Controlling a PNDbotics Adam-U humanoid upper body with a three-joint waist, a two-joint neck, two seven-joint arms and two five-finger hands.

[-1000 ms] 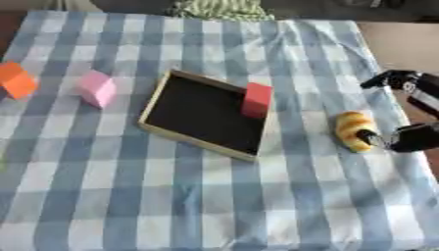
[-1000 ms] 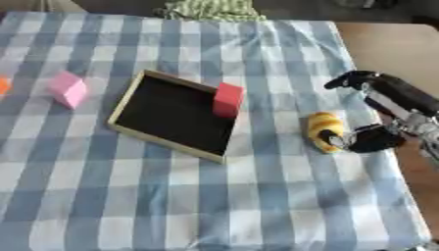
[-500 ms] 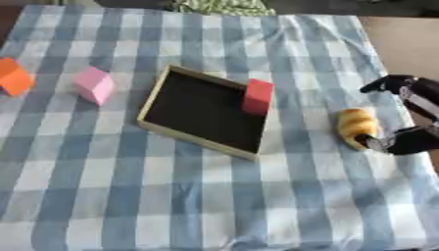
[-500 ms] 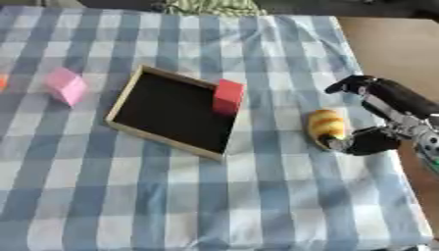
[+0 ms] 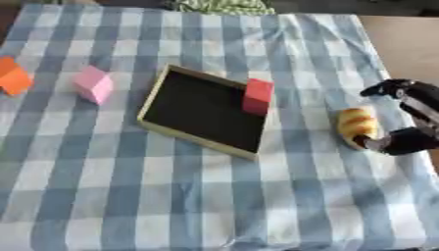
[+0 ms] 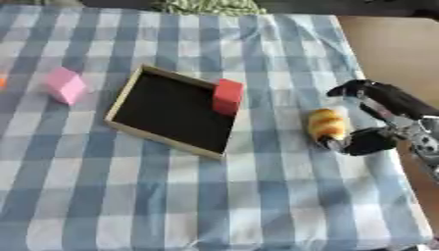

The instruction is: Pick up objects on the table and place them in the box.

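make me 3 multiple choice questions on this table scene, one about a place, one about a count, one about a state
1. Where is the red block?
A. at the right edge of the box
B. on the cloth by the orange block
C. in the right hand

2. How many blocks show in the left eye view?
A. one
B. three
C. five

3. How is the right hand placed?
A. flat on the box
B. off the table
C. beside the bread roll, thumb at its near end

Answers: 1 A, it sits against the right rim of the box. 2 B, red, pink block and orange block. 3 C, its thumb meets the bread roll.
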